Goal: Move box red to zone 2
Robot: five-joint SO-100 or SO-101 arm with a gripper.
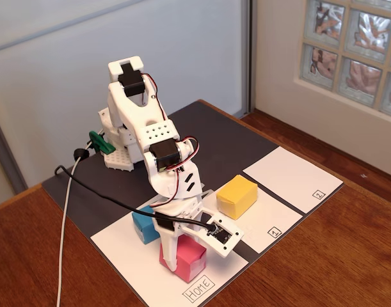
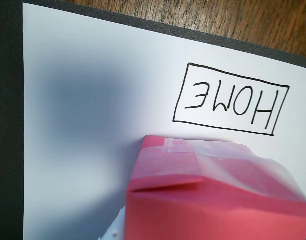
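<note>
Gripper (image 1: 180, 251): straddling red box (image 1: 187, 257) on HOME sheet (image 1: 118, 242), grip unclear; blue box (image 1: 144, 224) adjacent; yellow box (image 1: 237, 196) toward zone 2 (image 1: 291, 177).

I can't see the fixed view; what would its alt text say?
A white robot arm lowers its gripper around a red box on the HOME sheet; a blue box sits beside it, a yellow box farther off.

Toward zone 2 (image 1: 292, 178), the yellow box (image 1: 237, 196) on the middle sheet stands in the way.
</note>
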